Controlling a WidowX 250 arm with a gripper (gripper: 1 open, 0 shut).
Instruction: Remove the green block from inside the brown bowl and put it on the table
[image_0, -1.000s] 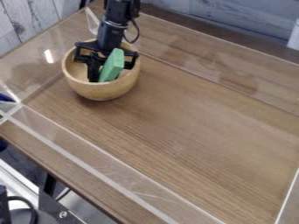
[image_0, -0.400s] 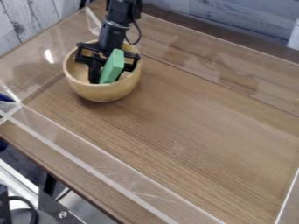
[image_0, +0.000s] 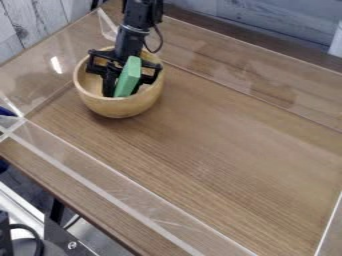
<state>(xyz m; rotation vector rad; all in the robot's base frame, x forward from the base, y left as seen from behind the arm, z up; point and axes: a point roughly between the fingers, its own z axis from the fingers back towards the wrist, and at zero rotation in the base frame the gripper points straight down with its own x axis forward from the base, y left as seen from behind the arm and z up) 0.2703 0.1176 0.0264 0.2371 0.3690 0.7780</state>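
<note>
The gripper (image_0: 124, 72) clamps the green block (image_0: 130, 77), seemingly light, stiff and smooth, across its narrow sides, inside the brown bowl (image_0: 118, 100), at ten o'clock on the table (image_0: 214, 150)

Grey-white plank wall (image_0: 30, 22) at 10 to 11 o'clock, behind table. Metal frame parts and dark cables (image_0: 40, 232) at 7 o'clock, below table edge. Light grey-white backdrop (image_0: 287, 18) at 1 o'clock.

The table (image_0: 201, 150) is a brown wood-grain top with clear walls along its edges. Only the brown bowl (image_0: 118, 100) stands directly on it, near the far left corner.
</note>
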